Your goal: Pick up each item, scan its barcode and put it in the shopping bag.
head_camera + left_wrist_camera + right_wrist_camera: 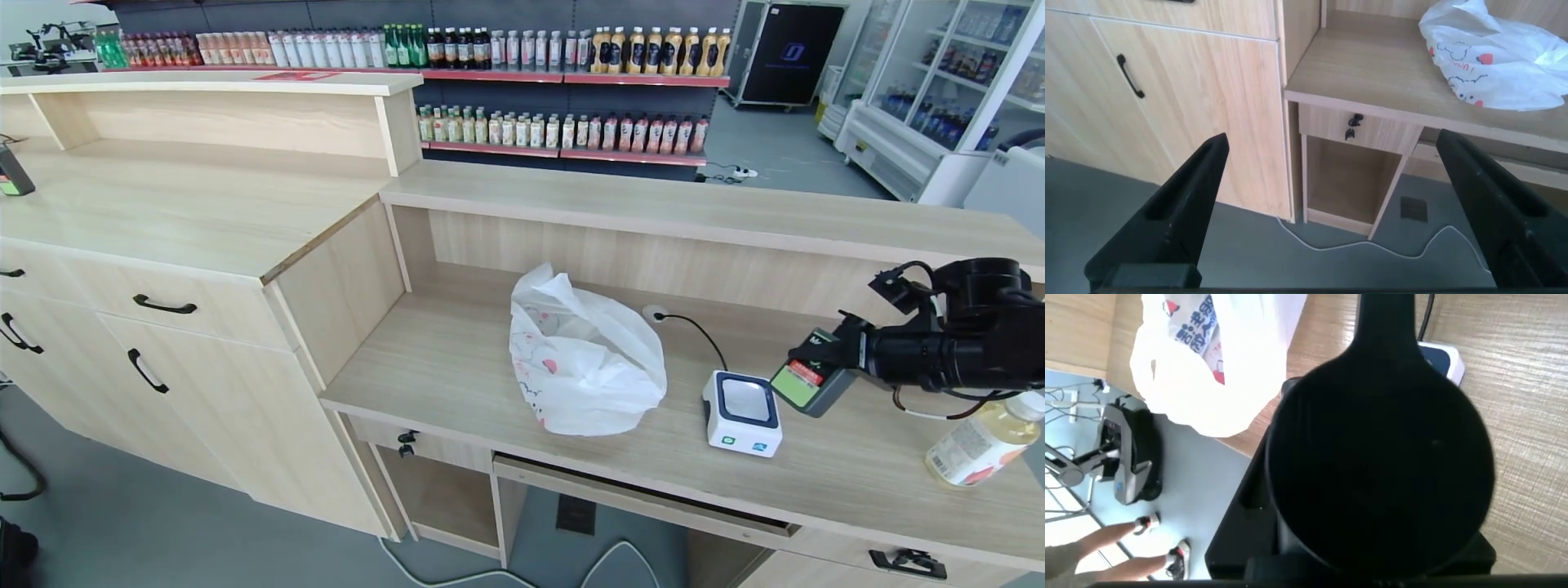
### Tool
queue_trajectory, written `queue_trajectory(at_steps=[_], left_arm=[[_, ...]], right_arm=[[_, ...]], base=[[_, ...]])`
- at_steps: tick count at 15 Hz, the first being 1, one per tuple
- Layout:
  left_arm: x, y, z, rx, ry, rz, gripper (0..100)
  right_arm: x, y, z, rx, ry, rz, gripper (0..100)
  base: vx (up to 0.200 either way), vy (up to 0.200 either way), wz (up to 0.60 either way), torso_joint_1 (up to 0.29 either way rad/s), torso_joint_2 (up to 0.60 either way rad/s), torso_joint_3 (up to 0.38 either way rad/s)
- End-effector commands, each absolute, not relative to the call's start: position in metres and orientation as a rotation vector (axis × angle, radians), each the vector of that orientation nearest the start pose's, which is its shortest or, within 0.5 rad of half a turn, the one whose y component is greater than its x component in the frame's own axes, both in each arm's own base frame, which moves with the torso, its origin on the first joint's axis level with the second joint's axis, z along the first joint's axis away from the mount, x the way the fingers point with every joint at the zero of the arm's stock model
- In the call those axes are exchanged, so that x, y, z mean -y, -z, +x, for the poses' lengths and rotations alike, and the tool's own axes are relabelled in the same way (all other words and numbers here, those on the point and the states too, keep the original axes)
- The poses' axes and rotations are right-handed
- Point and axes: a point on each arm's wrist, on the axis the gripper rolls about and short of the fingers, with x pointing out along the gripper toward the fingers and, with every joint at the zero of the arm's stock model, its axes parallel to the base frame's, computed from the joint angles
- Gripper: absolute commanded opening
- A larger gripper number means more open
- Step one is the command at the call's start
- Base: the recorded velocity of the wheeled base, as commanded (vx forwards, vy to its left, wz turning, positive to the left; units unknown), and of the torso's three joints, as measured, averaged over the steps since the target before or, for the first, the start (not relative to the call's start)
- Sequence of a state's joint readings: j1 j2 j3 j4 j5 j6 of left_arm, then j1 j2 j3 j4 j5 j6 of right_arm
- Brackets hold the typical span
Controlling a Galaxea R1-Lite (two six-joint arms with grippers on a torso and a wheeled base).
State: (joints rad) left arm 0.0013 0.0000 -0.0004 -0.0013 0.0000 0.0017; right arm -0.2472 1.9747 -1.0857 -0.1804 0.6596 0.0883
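Now the right hand (845, 351), clenched on a box (804, 382), hangs just right of the scanner (741, 408), with the bag (584, 359) farther left beyond it.

The right gripper (845, 353) is reaching in from the right, its jaws gripping a small dark box (804, 377) whose green-and-red face is showing. That box is hanging just beside the scanner (741, 412), off its right edge. The white scanner is sitting on the pale wooden worktop (457, 367), window facing up, its black cable (702, 331) running back to a round port. The white shopping bag (584, 359) is slumping near the scanner's left side. A bottle (984, 441) of pale yellow drink is sitting below the arm at the right edge. Drink shelves (571, 131) are lining the background.
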Motion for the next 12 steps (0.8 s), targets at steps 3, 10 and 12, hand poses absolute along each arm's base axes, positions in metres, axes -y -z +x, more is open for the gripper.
queue_trajectory(at_steps=[3,10,12], left_arm=[[0.000,-0.076,-0.023,0.002,-0.002,0.002,100],[0.000,-0.076,-0.023,0.002,-0.003,0.002,100],[0.000,-0.076,-0.023,0.002,-0.002,0.002,100]], right_arm=[[0.075,-0.110,0.360,-0.683,-0.384,0.357,0],[0.075,-0.105,0.363,-0.681,-0.411,0.288,0],[0.075,-0.103,0.361,-0.698,-0.416,0.282,0]], base=[[0.000,0.000,0.00,0.000,0.00,0.000],[0.000,0.000,0.00,0.000,0.00,0.000],[0.000,0.000,0.00,0.000,0.00,0.000]])
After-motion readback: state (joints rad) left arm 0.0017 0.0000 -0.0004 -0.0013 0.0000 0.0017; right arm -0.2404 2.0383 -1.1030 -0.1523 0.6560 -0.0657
